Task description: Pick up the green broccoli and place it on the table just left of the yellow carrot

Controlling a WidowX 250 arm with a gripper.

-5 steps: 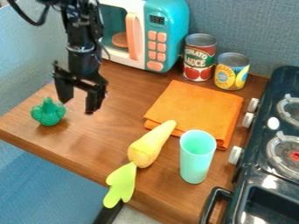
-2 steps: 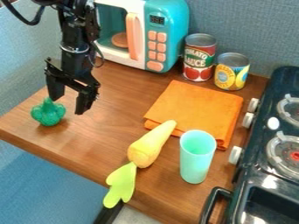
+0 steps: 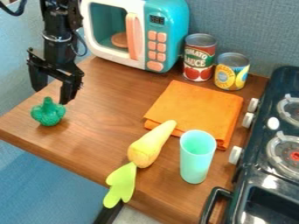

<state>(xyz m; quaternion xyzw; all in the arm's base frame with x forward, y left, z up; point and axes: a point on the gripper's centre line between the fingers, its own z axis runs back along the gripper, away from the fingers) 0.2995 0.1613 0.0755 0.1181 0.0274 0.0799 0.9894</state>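
The black gripper (image 3: 52, 94) hangs at the upper left, its two fingers spread open and empty. Just below and between the fingertips in the view is a green toy broccoli (image 3: 48, 112), standing on the wooden counter near its left edge. A yellow toy carrot (image 3: 151, 145) with light green leaves lies at the middle front, leaves over the counter's edge. To its right stands a mint green cup (image 3: 196, 157), upright. Behind these lies a folded orange cloth (image 3: 196, 108).
A teal and white toy microwave (image 3: 166, 39) stands at the back, left of a tomato sauce can (image 3: 199, 58) and a yellow-labelled can (image 3: 231, 72). A dark toy stove (image 3: 274, 144) with white knobs borders the counter (image 3: 96, 144) on the right.
The open gripper has moved left and a little up in the view, from right of the broccoli to above it. The broccoli, carrot, cup and cloth have kept their places.
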